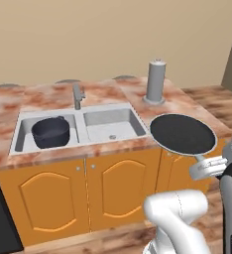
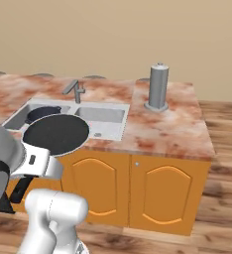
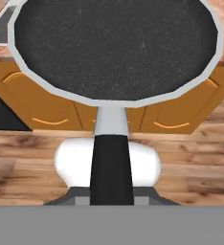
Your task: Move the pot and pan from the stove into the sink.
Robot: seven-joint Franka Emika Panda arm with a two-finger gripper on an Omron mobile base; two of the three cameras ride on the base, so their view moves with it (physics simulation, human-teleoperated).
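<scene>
Already pot sat in sink's left basin; gripper was clamped on pan handle, pan not yet in.

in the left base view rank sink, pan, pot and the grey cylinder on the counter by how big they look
1. sink, widest by far
2. pan, though it is held nearer the camera, which inflates it
3. and 4. pot and grey cylinder: too close to rank, one squat, one tall

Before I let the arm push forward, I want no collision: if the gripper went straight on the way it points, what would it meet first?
Probably nothing solid at once: the gripper, shut on the pan, points along its handle. The pan's front would lead over the counter edge; depth is unclear.
</scene>
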